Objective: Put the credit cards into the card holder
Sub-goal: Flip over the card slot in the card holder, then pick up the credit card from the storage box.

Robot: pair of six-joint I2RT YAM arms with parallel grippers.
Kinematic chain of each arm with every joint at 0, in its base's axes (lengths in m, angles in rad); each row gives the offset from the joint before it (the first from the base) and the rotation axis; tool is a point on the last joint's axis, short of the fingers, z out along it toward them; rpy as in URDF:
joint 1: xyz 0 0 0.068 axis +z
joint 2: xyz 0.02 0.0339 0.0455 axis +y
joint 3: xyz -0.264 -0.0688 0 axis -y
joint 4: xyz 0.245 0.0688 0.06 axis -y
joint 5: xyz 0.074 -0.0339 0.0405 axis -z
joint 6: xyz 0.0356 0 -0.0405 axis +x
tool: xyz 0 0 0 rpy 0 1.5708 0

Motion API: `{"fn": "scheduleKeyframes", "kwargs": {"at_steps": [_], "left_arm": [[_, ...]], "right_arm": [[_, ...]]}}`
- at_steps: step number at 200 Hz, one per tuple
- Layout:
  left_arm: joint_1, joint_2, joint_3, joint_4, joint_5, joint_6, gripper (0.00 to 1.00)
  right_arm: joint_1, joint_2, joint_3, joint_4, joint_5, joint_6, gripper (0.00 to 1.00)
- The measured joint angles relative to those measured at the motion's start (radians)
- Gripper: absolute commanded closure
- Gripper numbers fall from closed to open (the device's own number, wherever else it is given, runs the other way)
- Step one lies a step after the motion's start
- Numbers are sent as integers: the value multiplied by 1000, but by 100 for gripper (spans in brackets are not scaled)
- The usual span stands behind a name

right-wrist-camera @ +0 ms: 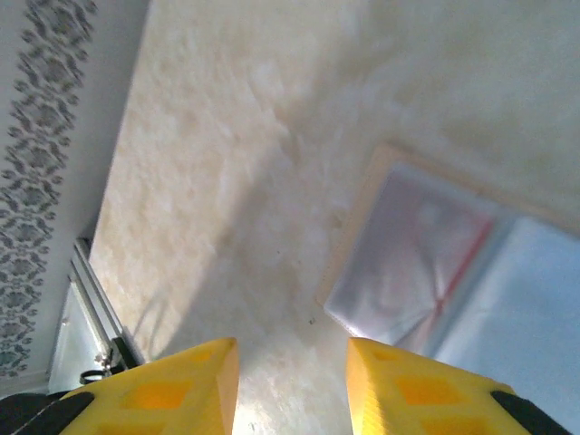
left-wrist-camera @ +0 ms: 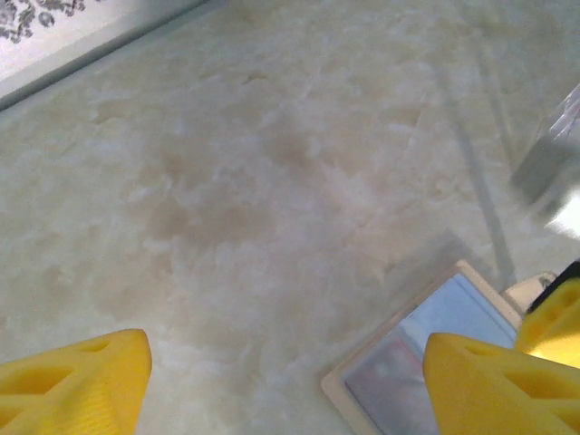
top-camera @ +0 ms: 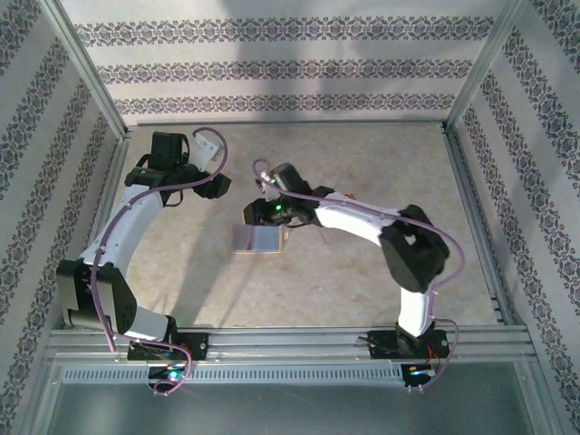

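The card holder (top-camera: 258, 238) lies opened flat on the table (top-camera: 362, 163), inner side up to take cards and red of a credit card (right-wrist-camera: 460, 258) showing through its pocket (right-wrist-camera: 399, 281), and the right gripper (right-wrist-camera: 292, 353) hangs just over it, part-spread and empty, the left gripper (left-wrist-camera: 285, 349) beside it wide and empty.

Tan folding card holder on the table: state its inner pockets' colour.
Grey-blue pockets in the tan card holder; best in right wrist view.

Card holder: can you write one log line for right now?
card holder: lying open on table | left gripper: open, empty, over bare table | right gripper: open, empty, near card holder
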Motion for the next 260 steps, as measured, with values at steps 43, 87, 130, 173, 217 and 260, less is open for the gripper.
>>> {"fn": "scheduleKeyframes", "kwargs": {"at_steps": [43,87,130,173,217,260], "left_arm": [[-50,89,45,40,46,-79,29],[-180,207,108,67,85,-214,45],[-340,298,165,80,93,-296,80],[-501,396,233,71,93,-324,100],[-596,538,335,47,83,-365,100],[-620,620,384,13,65,-377,100]], "right_arm": [[-135,-199,-63,-154,117,-117,56],[-227,-374,-105,-380,320,-269,41],[-351,-534,-193,-491,412,-376,34],[-491,-530,-210,-507,410,-463,34],[-541,-473,-247,-452,362,-487,37],[-542,-370,-249,-389,343,-500,40]]}}
